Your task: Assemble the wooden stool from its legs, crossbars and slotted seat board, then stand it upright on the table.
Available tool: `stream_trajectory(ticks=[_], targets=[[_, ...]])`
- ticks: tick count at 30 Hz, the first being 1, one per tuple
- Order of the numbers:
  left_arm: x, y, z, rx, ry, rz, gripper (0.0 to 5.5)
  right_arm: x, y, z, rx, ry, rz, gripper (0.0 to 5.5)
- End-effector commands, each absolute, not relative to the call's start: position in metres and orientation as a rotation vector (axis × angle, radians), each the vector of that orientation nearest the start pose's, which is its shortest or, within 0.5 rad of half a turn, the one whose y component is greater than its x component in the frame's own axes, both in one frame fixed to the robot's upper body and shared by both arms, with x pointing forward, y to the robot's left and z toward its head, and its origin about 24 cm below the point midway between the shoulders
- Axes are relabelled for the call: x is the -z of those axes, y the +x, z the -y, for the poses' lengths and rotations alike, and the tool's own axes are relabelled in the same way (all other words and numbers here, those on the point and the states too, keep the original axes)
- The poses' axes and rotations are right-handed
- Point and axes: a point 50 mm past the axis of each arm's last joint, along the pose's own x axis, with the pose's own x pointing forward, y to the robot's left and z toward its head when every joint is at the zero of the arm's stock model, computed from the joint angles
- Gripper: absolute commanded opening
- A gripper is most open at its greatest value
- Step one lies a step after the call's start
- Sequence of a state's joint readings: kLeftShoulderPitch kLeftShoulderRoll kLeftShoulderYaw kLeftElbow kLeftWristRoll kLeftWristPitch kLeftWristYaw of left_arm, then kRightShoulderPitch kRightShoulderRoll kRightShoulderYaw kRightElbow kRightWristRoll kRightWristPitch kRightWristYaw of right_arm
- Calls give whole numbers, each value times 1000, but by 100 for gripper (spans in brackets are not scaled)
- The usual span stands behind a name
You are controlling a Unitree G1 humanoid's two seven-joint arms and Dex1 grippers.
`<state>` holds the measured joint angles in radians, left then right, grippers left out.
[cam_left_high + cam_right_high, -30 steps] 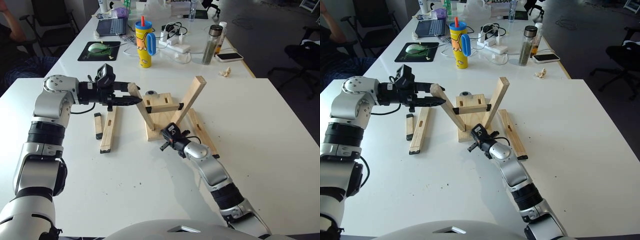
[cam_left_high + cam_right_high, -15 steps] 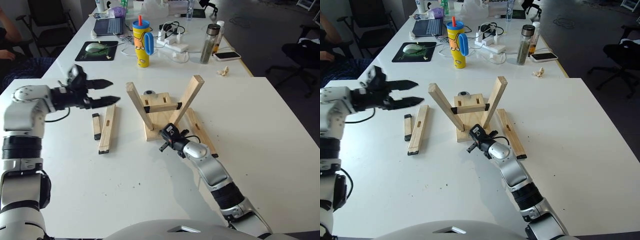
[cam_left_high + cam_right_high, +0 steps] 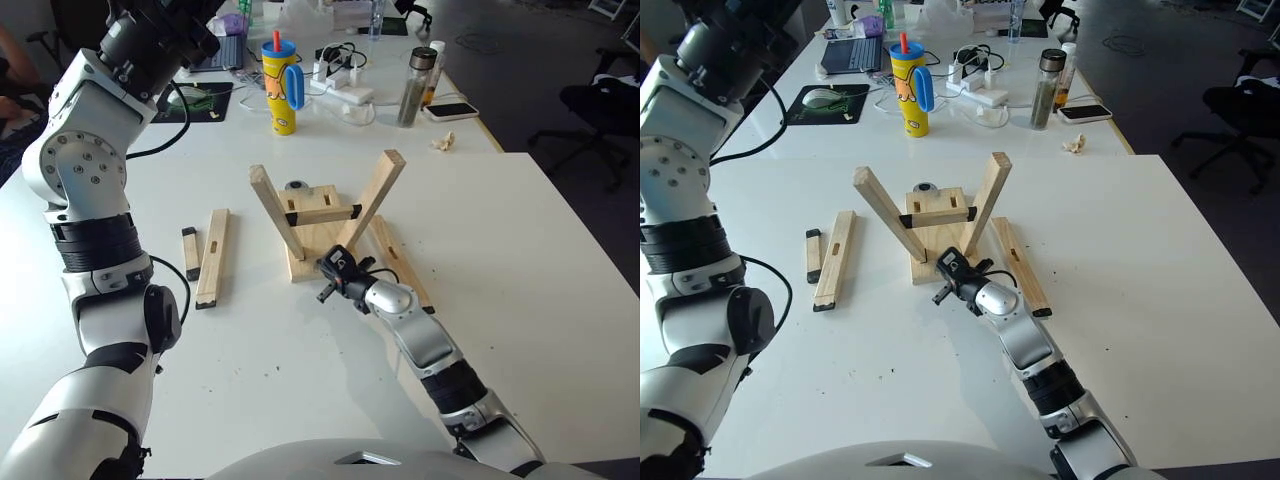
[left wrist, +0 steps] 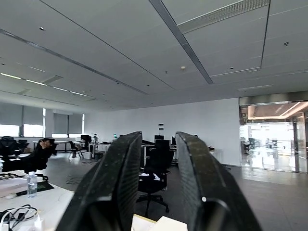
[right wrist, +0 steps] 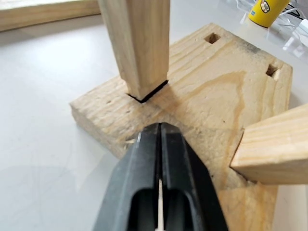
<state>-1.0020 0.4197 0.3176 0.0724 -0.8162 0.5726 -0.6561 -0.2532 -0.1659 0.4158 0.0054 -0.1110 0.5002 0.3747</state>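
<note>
The slotted seat board lies flat on the white table. Two legs stand in it, splayed like a V and joined by a crossbar. My right gripper is shut with nothing in it, its tips at the board's near edge beside the left leg's foot. A loose leg and a short crossbar lie to the left, and another leg lies right of the board. My left gripper is raised high at the back left, open, holding nothing and pointing into the room.
At the table's far side stand a yellow cup, a bottle, a phone, cables and a mouse on a dark pad. Bare tabletop stretches to the right and front.
My left gripper let go near the top of the left leg, drew back to the left, then swung high up. The right arm and the stool parts have stayed put.
</note>
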Motion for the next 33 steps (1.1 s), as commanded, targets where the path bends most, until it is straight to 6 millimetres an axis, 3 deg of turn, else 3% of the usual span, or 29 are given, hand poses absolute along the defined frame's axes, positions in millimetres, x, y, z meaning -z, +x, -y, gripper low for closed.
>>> stream_trajectory(ticks=[1,3,4,5,6,8,9,10,12,16,18,21,23,24,25,26,27,28,29,30,31,32,33], targets=[[-348,314,-165,979,-216,608,62,5,248,78,-724,-388,-573,0],[-317,325,-159,975,-252,473,30,6,249,77,-722,-390,-572,0],[-286,332,-154,951,-247,353,12,5,249,77,-723,-391,-570,0],[-248,334,-151,928,-269,202,4,4,250,75,-728,-393,-566,0],[-193,333,-148,867,-224,-15,4,2,251,74,-730,-393,-562,0],[-110,313,-148,784,-173,-351,4,0,252,73,-729,-390,-560,0],[-89,302,-149,751,-161,-421,4,0,253,73,-721,-390,-560,0],[-86,301,-148,722,-180,-415,4,0,254,74,-713,-389,-562,0],[-119,317,-143,704,-147,-254,4,2,254,77,-710,-390,-576,0],[-224,344,-142,661,-88,188,4,8,252,82,-697,-395,-602,0],[-283,337,-152,644,-119,428,4,8,253,82,-698,-400,-600,0],[-353,311,-169,664,-211,720,4,9,254,82,-694,-401,-602,0],[-371,300,-172,691,-250,782,4,10,253,82,-693,-401,-604,0],[-365,303,-168,693,-237,735,4,10,253,82,-694,-401,-605,0],[-341,313,-158,716,-236,592,4,10,252,81,-696,-401,-605,0],[-299,325,-146,702,-196,395,4,10,252,81,-698,-400,-604,0],[-235,333,-133,699,-181,105,4,9,252,80,-701,-402,-603,0],[-166,328,-124,682,-141,-178,4,8,252,80,-702,-402,-599,0],[-100,313,-124,631,-85,-408,4,7,254,79,-706,-403,-596,0],[-58,294,-124,616,-81,-563,4,7,254,78,-708,-406,-595,0],[-38,283,-125,589,-45,-613,4,7,256,78,-711,-406,-596,0],[-40,283,-122,584,-42,-588,4,7,256,78,-711,-407,-598,0],[-55,293,-120,569,-37,-508,4,7,257,80,-706,-407,-600,0]])
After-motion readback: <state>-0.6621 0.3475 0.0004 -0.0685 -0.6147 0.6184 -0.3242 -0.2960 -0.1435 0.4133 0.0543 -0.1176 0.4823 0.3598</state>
